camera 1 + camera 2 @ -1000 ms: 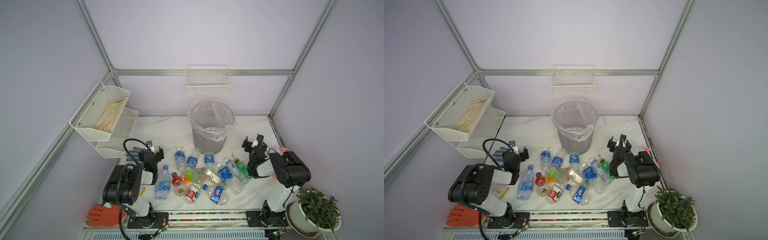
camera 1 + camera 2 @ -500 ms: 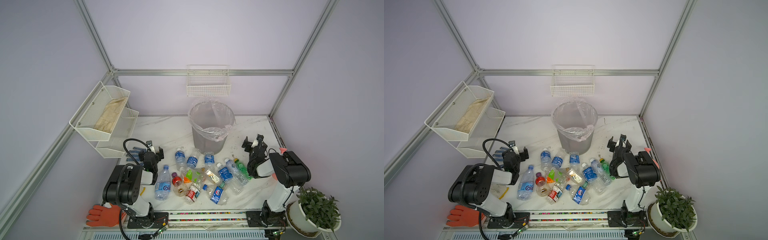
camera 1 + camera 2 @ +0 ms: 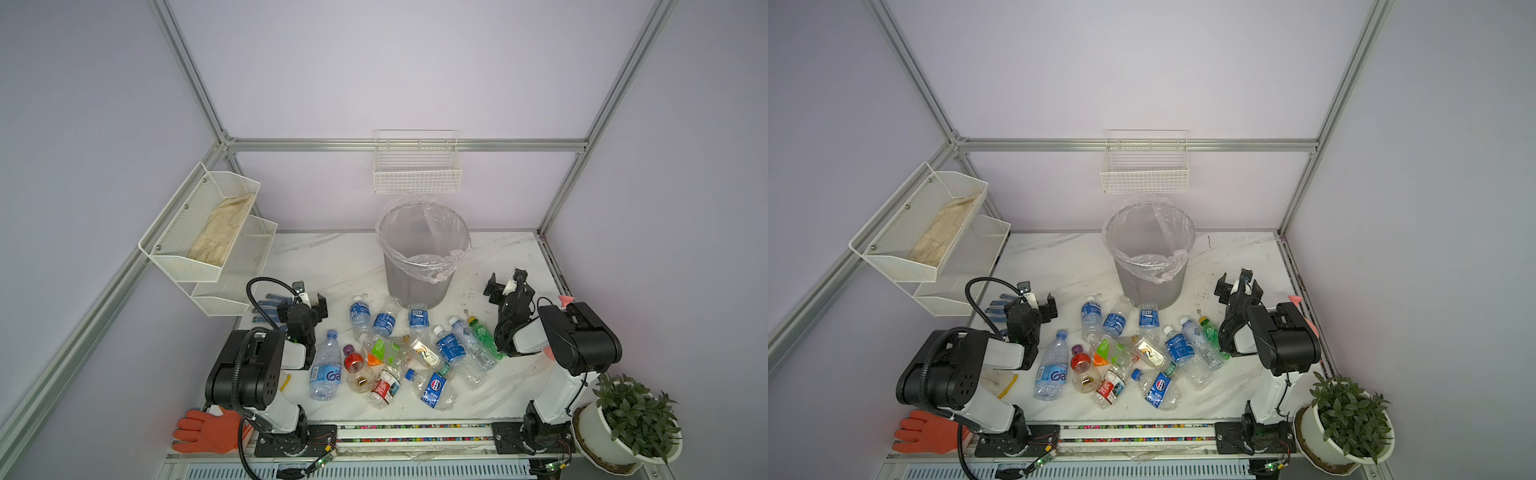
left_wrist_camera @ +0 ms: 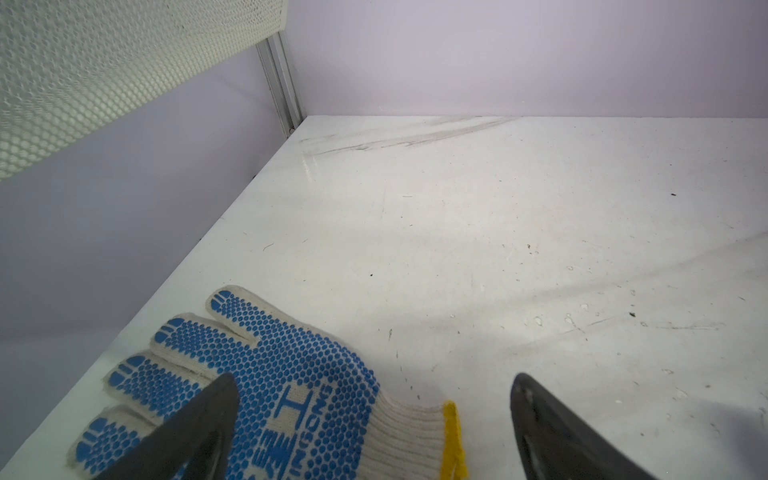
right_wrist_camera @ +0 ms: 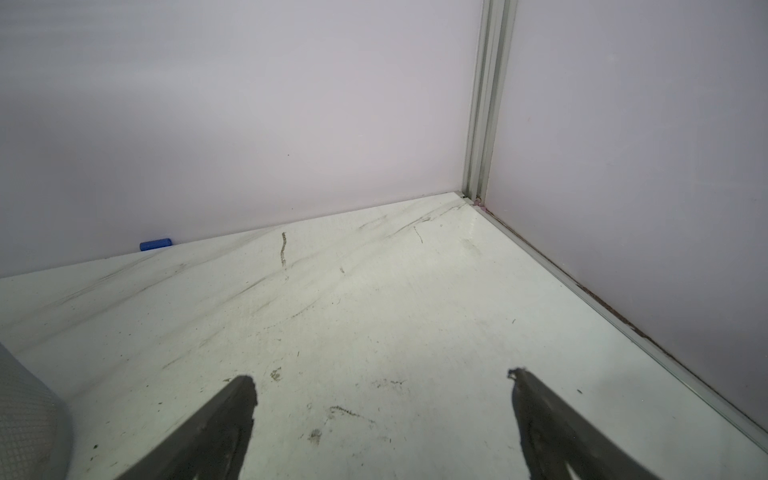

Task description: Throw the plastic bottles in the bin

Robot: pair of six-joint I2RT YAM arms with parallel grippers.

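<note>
About thirteen bottles lie heaped at the near middle of the table; overlaps blur the count. One bin stands just beyond. Left gripper and right gripper gape wide, both empty. Round bottles could roll or squirt from closing jaws. The left one hangs over a glove and might snag it.

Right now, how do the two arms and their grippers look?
Both the left arm and right arm have bulky black joint housings and white links. A black ribbed hose loops over the left one. The left gripper and right gripper are black, with tapered fingers.
</note>
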